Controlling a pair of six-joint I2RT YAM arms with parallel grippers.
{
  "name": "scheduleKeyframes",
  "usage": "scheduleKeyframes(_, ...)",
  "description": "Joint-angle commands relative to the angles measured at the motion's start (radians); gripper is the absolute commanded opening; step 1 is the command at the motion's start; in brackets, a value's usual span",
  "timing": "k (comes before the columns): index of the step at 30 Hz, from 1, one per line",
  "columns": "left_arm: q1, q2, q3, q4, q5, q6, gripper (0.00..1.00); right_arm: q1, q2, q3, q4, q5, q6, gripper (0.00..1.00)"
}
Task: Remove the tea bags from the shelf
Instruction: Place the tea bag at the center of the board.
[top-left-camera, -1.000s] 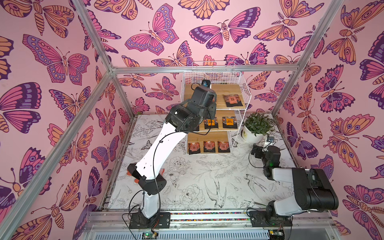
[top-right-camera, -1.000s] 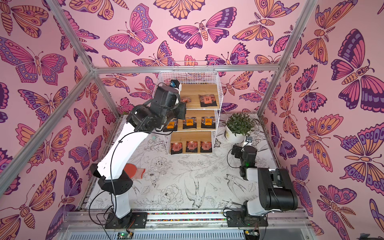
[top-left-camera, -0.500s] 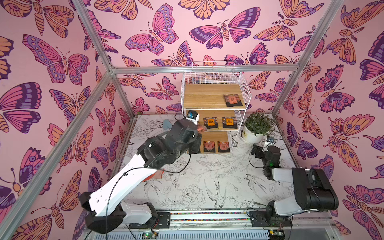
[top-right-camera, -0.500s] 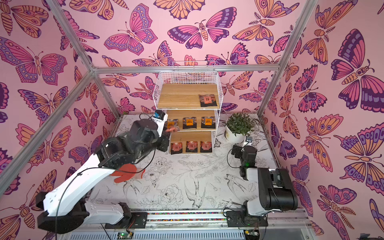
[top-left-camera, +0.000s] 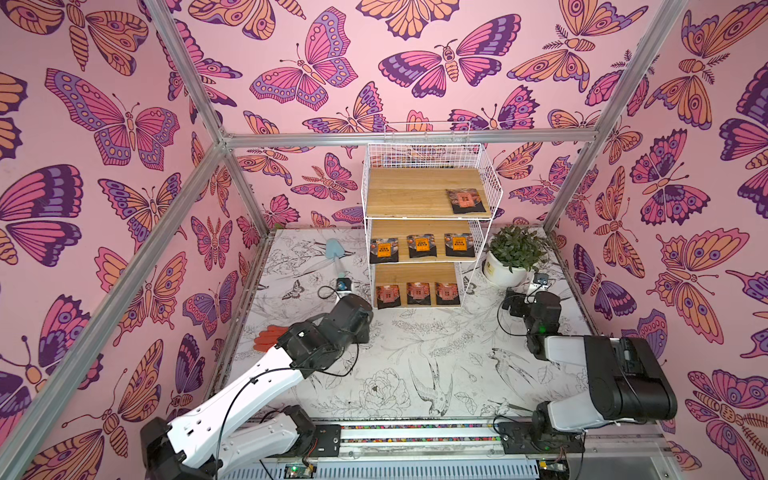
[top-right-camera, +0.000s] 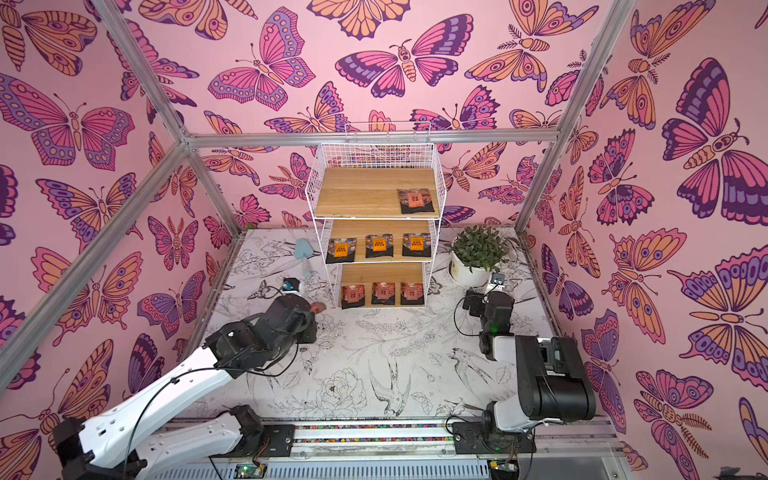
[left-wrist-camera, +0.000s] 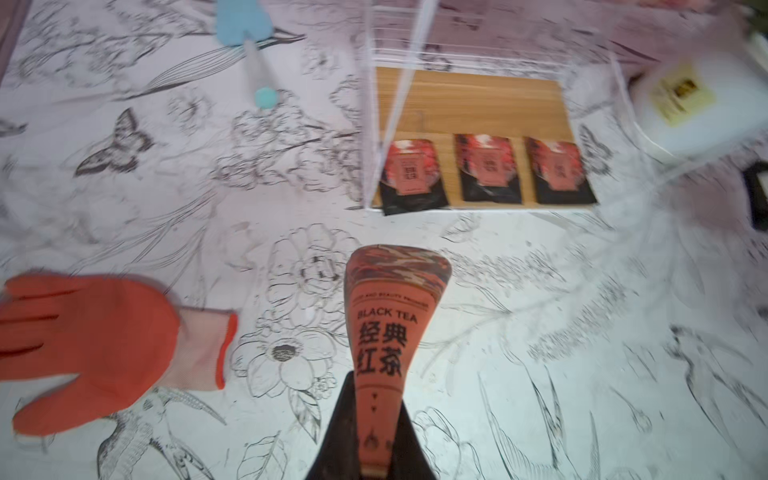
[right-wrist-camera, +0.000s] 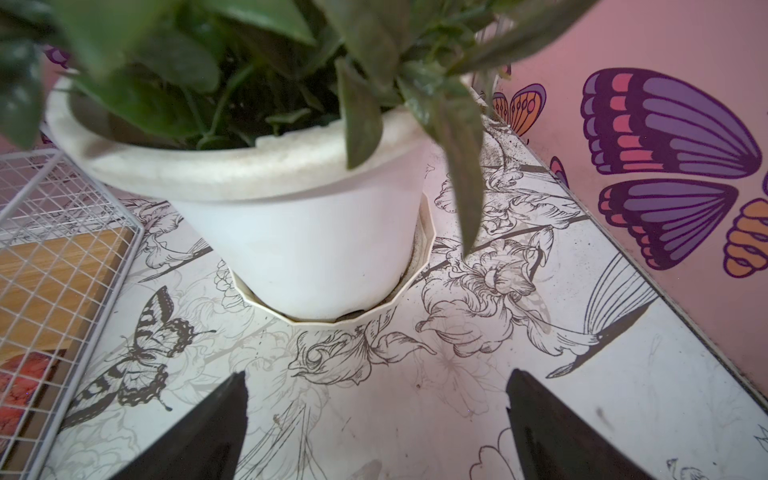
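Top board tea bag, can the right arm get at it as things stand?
Probably yes. The right tool is open and empty, and the tea bag lies at the front corner on that arm's side. The shelf has a wire wall there, so it would come over the front.

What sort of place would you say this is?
Probably a staged robot test booth: butterfly-papered walls on an aluminium frame, and props such as a wire shelf and potted plant on a printed tabletop.
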Motion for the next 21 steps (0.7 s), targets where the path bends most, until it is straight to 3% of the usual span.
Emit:
scheduleKeyframes(1, 0.127, -0.008, -0.038, 0.046, 0.114, -0.028, 0.0, 0.005, 0.013, 0.018, 0.009, 0.007, -0.015, 0.99)
scheduleKeyframes(6, 0.335, 0.156, -0.077, 0.135, 0.359, 0.019, 0.0, 0.004, 0.012, 0.019, 0.009, 0.008, -0.015, 0.99)
scheduleKeyframes(14, 0.363, 0.436, 0.012, 0.139, 0.268, 0.108, 0.0, 0.005, 0.012, 0.019, 0.009, 0.008, -0.015, 0.99)
scheduleKeyframes(21, 0.38, 0.534, 0.004, 0.196, 0.233, 0.126, 0.0, 0.005, 0.012, 0.019, 0.009, 0.008, -0.014, 0.99)
